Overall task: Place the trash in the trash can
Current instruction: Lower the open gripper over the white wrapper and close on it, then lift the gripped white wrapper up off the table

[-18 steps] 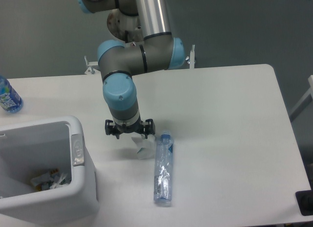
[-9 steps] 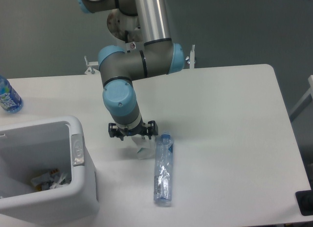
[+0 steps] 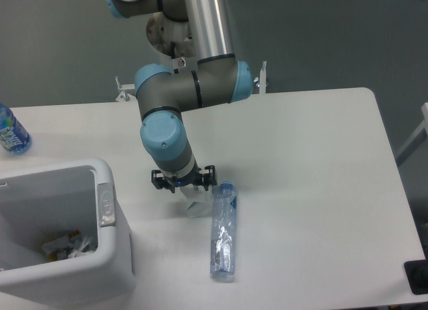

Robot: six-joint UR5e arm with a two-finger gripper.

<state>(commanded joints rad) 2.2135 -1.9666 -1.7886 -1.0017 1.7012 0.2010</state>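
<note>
Far to the left of the gripper (image 3: 184,187), at the table's edge, stands a blue-tinted bottle (image 3: 11,132); it is no part of this job.

Nearer, but still to the gripper's left and a little toward the camera, sits the trash can (image 3: 108,168), a big white bin with a grey plate on the rim side that faces the arm. Some scraps (image 3: 67,245) already lie at its bottom, though what they are is too small to tell.

The gripper hangs low over the table (image 3: 307,163), right above the crumpled paper carton (image 3: 197,202). The carton lies on the tabletop directly under and just in front of the fingers. The fingers seem to be spread to either side of it, yet the wrist hides the tips, so I cannot tell whether they are parted or already closing on the carton. It does not look lifted.

Just to the right of the gripper, touching or nearly touching the carton, lies the crushed clear plastic bottle (image 3: 223,231), blue cap end nearest the gripper and its body stretching toward the camera.

So both pieces of trash are still outside the can. By my reading the first pickup is under way, with both carries to the can still left.
</note>
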